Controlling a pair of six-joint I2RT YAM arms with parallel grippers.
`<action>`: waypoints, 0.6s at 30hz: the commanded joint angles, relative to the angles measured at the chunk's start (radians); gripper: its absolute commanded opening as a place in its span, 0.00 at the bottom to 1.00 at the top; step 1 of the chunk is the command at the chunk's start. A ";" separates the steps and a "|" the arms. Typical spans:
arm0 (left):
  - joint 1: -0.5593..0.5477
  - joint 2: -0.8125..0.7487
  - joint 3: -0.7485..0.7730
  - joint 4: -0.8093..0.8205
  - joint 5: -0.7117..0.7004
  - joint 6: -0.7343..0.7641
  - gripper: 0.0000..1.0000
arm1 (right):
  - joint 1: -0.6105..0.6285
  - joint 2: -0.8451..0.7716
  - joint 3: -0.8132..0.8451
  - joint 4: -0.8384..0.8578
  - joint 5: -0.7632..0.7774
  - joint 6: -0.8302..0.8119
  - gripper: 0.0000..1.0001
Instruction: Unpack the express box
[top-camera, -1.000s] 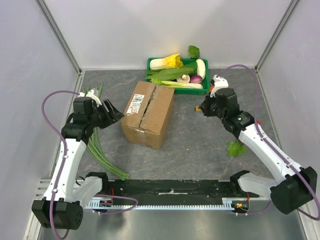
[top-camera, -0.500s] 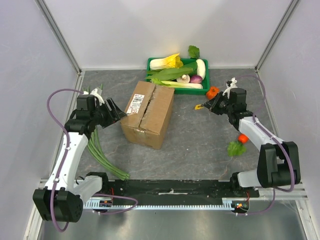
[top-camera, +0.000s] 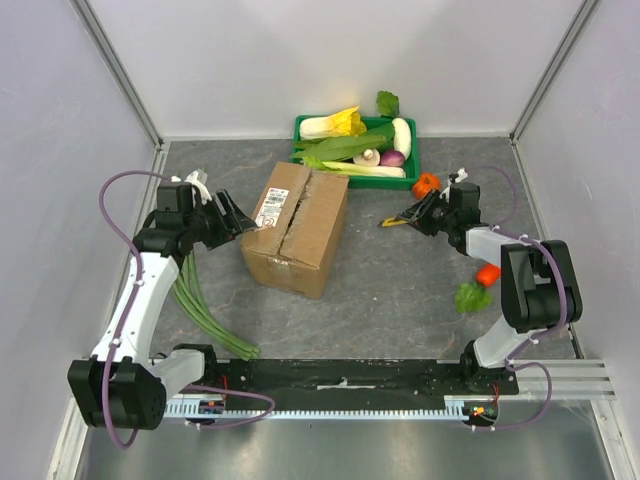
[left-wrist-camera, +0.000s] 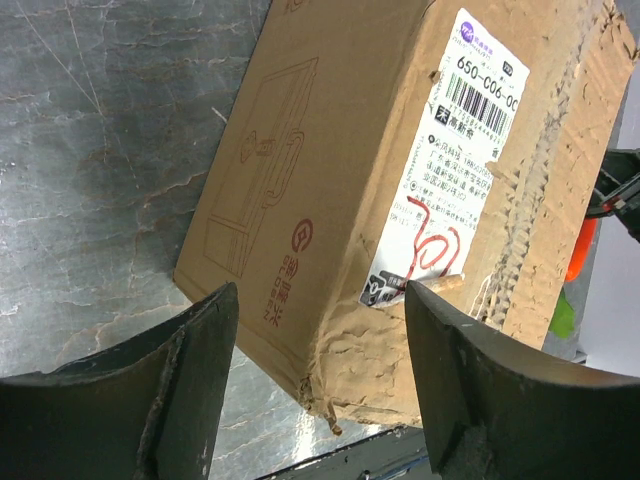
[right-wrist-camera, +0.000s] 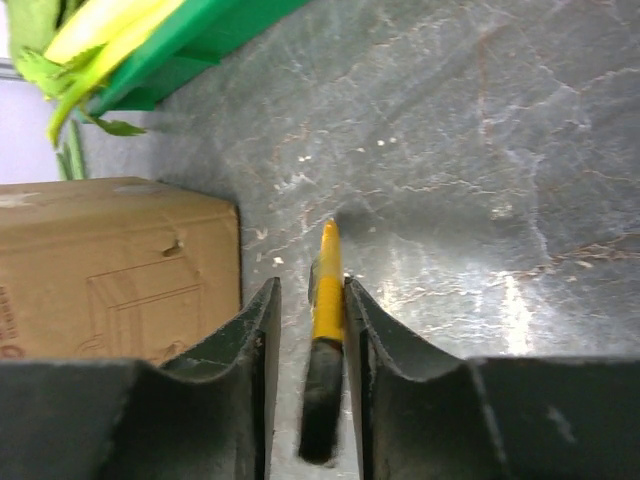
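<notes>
Right gripper (right-wrist-camera: 310, 290): jaws narrow, yellow-handled cutter (right-wrist-camera: 326, 290) between them, sliver of gap on one side. Gripped or just let go, can't tell. Over last second arm swung down from beside green tray (top-camera: 380, 183) to low over table (top-camera: 400, 290), cutter tip toward box (top-camera: 295, 228). Left gripper (left-wrist-camera: 320, 300): spread wide, empty, crept closer to box's label end. Box sits mid-table, just before tray, flaps down, top seam ragged. Judgement: cutting likely finished, flaps next.

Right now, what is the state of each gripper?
Left gripper: open, holding nothing, facing the express box.
Right gripper: slightly open, yellow tool between its fingers, gaps showing.
</notes>
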 joint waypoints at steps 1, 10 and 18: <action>0.004 0.014 0.055 0.039 0.017 0.041 0.73 | -0.016 0.021 -0.001 0.018 0.052 -0.014 0.41; 0.004 0.034 0.062 0.039 0.014 0.047 0.74 | -0.049 -0.085 0.077 -0.324 0.354 -0.097 0.84; 0.004 0.076 0.041 0.042 0.180 0.041 0.74 | -0.010 -0.206 0.267 -0.674 0.691 -0.261 0.96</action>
